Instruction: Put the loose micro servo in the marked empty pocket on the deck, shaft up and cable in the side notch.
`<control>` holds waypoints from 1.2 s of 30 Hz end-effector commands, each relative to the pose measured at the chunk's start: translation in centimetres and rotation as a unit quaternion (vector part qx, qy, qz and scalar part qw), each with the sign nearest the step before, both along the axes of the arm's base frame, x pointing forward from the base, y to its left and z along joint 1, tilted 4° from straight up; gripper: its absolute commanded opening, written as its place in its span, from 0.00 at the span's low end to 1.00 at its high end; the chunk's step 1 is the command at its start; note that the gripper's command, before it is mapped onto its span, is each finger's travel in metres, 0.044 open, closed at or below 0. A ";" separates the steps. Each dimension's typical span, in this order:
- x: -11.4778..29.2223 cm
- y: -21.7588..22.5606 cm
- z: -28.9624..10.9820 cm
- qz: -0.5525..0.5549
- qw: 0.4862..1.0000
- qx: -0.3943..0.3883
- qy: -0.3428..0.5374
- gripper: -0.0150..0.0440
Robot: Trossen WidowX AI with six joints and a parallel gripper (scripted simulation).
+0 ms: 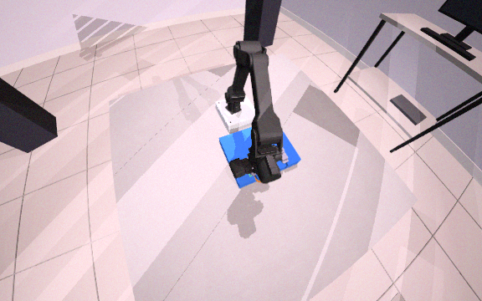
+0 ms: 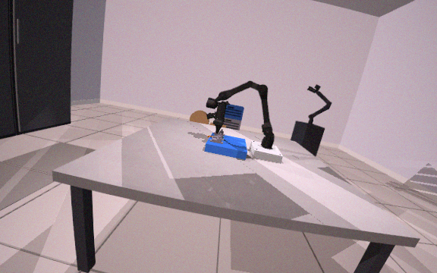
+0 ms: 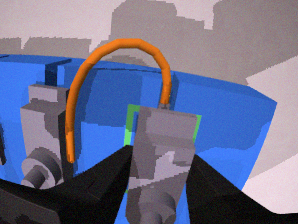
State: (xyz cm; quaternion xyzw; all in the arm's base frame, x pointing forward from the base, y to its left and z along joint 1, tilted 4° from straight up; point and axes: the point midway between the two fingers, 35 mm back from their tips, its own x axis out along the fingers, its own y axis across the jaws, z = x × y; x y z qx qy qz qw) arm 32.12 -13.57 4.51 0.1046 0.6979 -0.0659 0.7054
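My gripper [image 3: 160,157] [image 2: 218,131] is shut on the loose grey micro servo [image 3: 167,129], with a black finger on each side. The servo's output shaft [image 3: 156,207] points up. The servo stands over the green-marked pocket [image 3: 128,136] on the blue deck [image 3: 225,112] [image 1: 234,144] [image 2: 227,152]. Green marking shows at its left and right; the pocket's opening is hidden. How far down the servo sits, and whether its ears touch the deck, I cannot tell. Its orange cable [image 3: 125,44] leaves the far end and arches left; whether any of it lies in the notch is unclear.
Another grey servo [image 3: 42,125] sits in the deck to the left, with the cable's free end close beside it. The arm's white base [image 1: 241,124] [image 2: 265,153] stands close to the deck on the table [image 1: 182,251] [image 2: 127,167].
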 end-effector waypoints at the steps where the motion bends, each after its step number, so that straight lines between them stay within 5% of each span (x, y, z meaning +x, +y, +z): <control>1: 0.0 0.1 -0.4 0.000 1.000 0.000 0.000 0.25; 18: 0.0 0.1 -1.6 0.000 1.000 0.001 0.000 0.25; 25: 0.0 0.1 -1.3 0.000 1.000 0.001 0.000 0.57; 36: -0.5 0.1 2.2 0.000 1.000 0.000 0.000 0.57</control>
